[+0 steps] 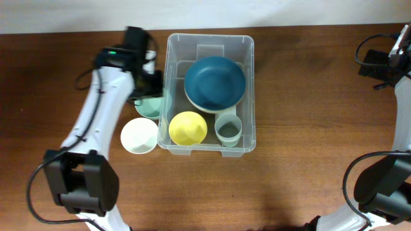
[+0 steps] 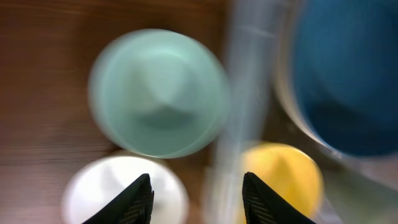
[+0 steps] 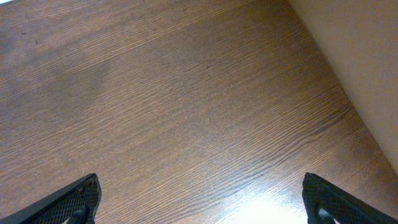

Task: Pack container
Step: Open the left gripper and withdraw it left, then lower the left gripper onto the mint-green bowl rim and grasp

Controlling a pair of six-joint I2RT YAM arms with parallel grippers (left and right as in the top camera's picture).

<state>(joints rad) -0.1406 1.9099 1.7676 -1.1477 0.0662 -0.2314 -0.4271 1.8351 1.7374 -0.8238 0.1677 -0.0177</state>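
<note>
Left gripper (image 2: 198,202) spread above mint bowl (image 2: 158,93) beside container (image 1: 210,37) — right gripper (image 3: 199,208) spread over table (image 3: 186,93)

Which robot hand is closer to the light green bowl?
Left. The left gripper hangs just over the light green bowl beside the container; the right gripper is far off to the right, over the table.

No legible text, label or number on anything.

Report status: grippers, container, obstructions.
Left gripper open over mint bowl, outside container. Right gripper open over table. Container holds blue bowl, yellow bowl, cup. White bowl outside too.
</note>
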